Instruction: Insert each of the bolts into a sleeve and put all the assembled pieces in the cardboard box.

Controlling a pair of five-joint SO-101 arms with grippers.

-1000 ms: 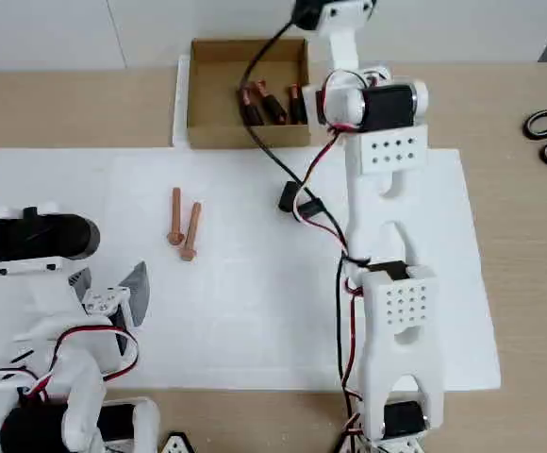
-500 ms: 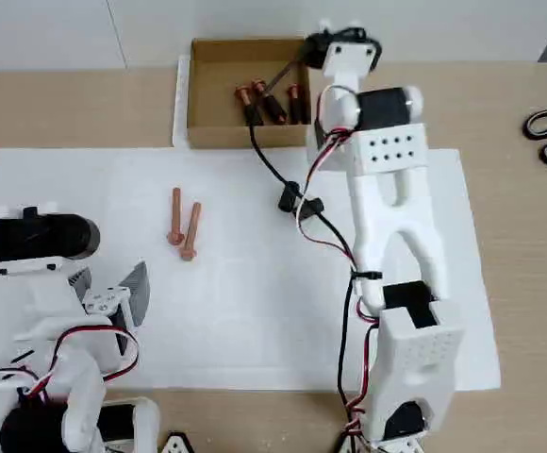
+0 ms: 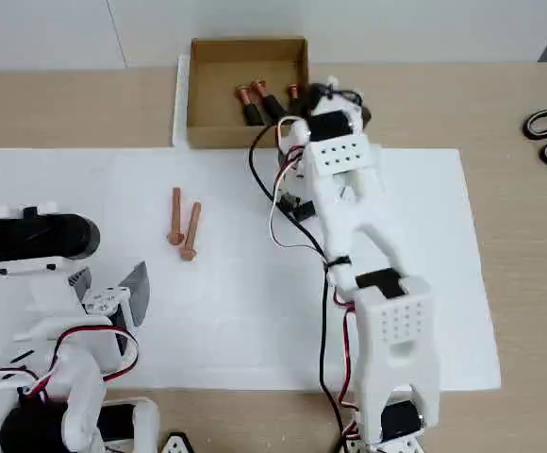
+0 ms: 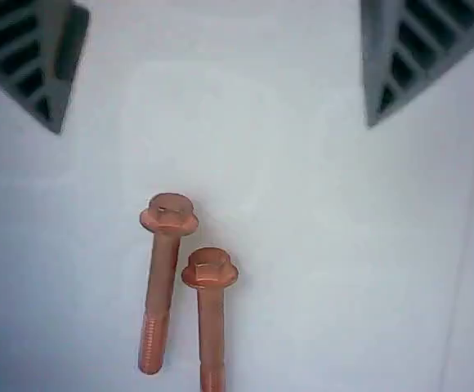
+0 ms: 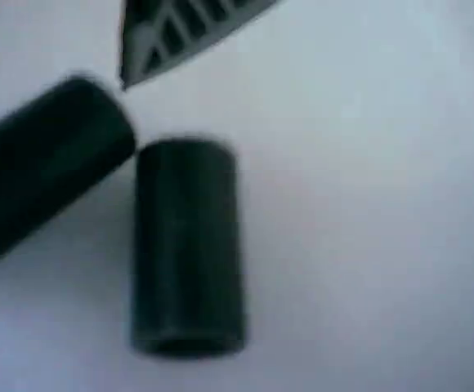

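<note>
Bolts (image 3: 175, 215), two, lie bare on the white sheet (image 3: 255, 311) at nine o'clock from the right arm (image 3: 349, 189). Assembled pieces (image 3: 259, 102) sit in the cardboard box (image 3: 217, 137) at twelve. Left gripper (image 4: 214, 121) has its jaws wide apart, empty; the right arm's I cannot tell. Its wrist view shows two sleeves (image 5: 186, 245) close together: grabbing one could nudge the other rolling.

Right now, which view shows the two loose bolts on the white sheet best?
The left wrist view: the two loose bolts lie close up, side by side, hex heads and threads plain. The high view shows them small on the white sheet. The right wrist view faces two black sleeves.
</note>
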